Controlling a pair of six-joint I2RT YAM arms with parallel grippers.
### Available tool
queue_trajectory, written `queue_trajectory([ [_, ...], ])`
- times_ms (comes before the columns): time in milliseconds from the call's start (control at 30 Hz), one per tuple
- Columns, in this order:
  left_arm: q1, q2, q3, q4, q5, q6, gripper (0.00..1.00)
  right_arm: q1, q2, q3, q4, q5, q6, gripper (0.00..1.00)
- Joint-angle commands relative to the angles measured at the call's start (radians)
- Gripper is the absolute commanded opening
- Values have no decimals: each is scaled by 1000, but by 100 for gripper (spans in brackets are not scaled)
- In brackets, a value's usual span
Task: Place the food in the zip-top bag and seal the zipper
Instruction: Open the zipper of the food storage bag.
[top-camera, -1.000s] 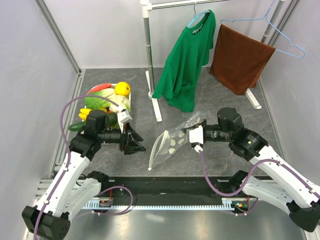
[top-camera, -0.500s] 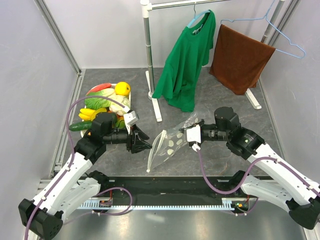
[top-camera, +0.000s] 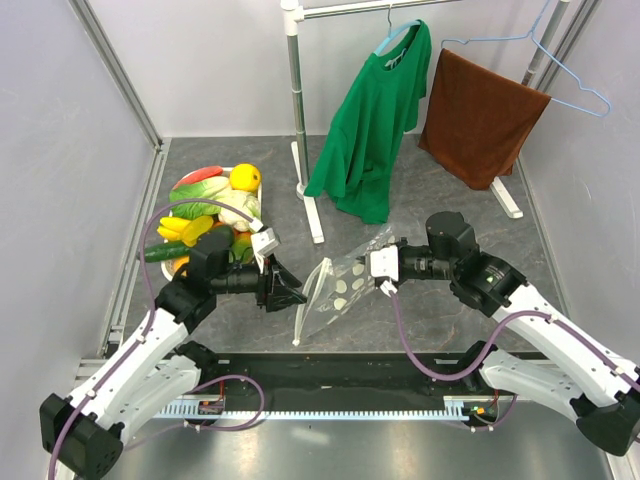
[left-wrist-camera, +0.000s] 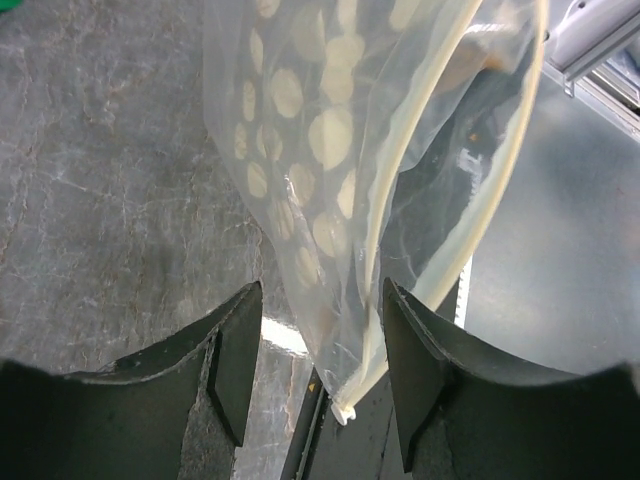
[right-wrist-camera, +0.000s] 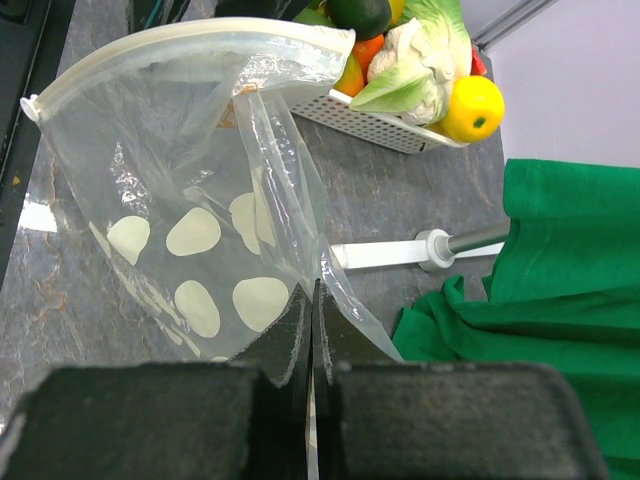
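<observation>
The clear zip-top bag (top-camera: 345, 285) with cream dots hangs in mid-table, its mouth facing left. My right gripper (top-camera: 384, 266) is shut on the bag's back edge and holds it up; the right wrist view shows the jaws pinching the plastic (right-wrist-camera: 300, 260). My left gripper (top-camera: 290, 292) is open with the bag's lower corner and whitish zipper (left-wrist-camera: 400, 260) between its fingers (left-wrist-camera: 235, 360), not clamped. The food (top-camera: 215, 205), toy fruits and vegetables including a pale-green cabbage (right-wrist-camera: 425, 65) and a yellow fruit (top-camera: 245, 177), lies in the white tray (right-wrist-camera: 370, 125) at the left.
A white pole stand (top-camera: 297, 110) rises behind the bag, with a green shirt (top-camera: 375, 120) and a brown towel (top-camera: 480, 115) hanging at the back. Grey walls close in left and right. The black front rail (top-camera: 330, 370) runs along the near edge.
My left gripper has moved right from beside the tray until its open fingers straddle the bag's lower corner. My right gripper has shifted slightly left, still holding the bag.
</observation>
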Motion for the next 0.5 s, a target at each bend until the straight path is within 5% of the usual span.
queue_trajectory([
  [0,-22,29,-9,73,-23,-28,58,5,11,59,56,-1,75,0],
  [133,-39,47,-12,53,-41,0,57,5,26,68,82,17,122,0],
  [233,-39,57,-22,32,-61,23,47,3,42,76,91,38,161,0],
  [333,-39,63,-19,28,-40,-12,14,3,56,56,117,69,216,0],
  [367,-39,63,-17,62,-22,-46,2,2,69,54,130,141,266,19],
  [433,-39,87,-5,103,-12,-164,2,-6,121,80,134,216,468,52],
  [467,-39,107,15,140,-11,-201,2,-14,132,88,133,250,539,86],
])
